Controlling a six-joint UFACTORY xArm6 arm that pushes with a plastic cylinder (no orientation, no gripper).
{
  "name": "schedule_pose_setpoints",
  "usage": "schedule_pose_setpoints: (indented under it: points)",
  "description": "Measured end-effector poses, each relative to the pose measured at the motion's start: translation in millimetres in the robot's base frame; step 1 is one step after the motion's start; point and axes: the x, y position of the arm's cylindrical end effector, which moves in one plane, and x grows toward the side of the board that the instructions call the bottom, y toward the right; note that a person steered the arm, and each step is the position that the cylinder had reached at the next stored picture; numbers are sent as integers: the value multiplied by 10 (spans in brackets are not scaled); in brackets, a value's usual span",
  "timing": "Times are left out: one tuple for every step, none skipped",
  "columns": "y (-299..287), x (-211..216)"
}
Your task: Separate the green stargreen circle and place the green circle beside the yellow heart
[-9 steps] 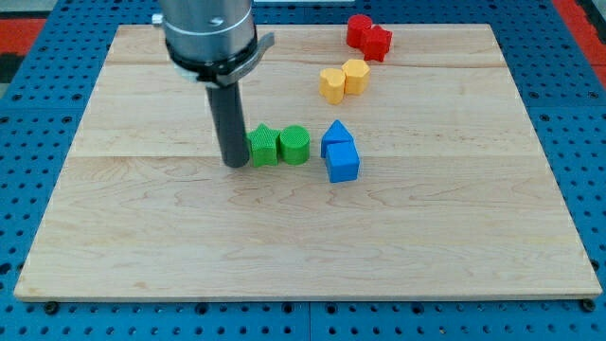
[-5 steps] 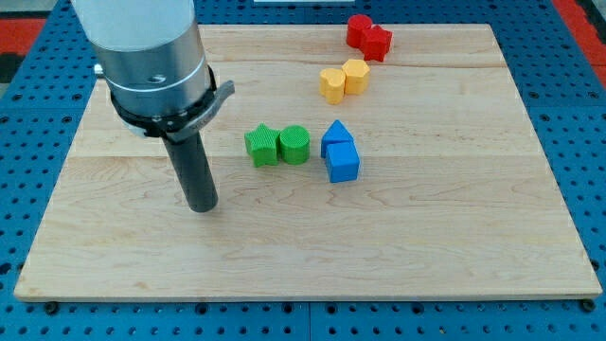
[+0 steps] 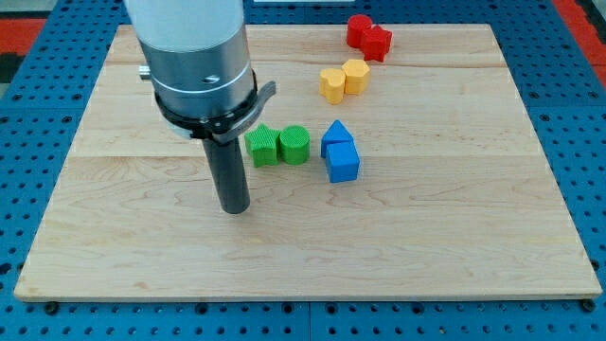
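Observation:
A green star (image 3: 262,146) and a green circle (image 3: 294,144) sit touching side by side near the board's middle, the star on the view's left. A yellow heart (image 3: 332,85) lies toward the view's top right, touching a yellow hexagon (image 3: 355,76). My tip (image 3: 234,208) rests on the board below and to the left of the green star, apart from it.
A blue triangle (image 3: 337,136) and a blue cube (image 3: 343,163) sit just right of the green circle. Two red blocks (image 3: 367,36) lie at the board's top edge. The wooden board (image 3: 454,208) ends at a blue pegboard surround.
My tip left the green star's left side, swung down and to the left, then came back right to below-left of the star. The blocks have not moved.

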Motion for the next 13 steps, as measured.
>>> schedule_pose_setpoints:
  points:
    - [167,0]
    - [364,0]
    - [556,0]
    - [737,0]
    - [950,0]
    - [1030,-1]
    - [1262,-2]
    - [856,-60]
    - [558,-198]
    - [531,-587]
    - [498,-698]
    - [407,-797]
    - [533,-842]
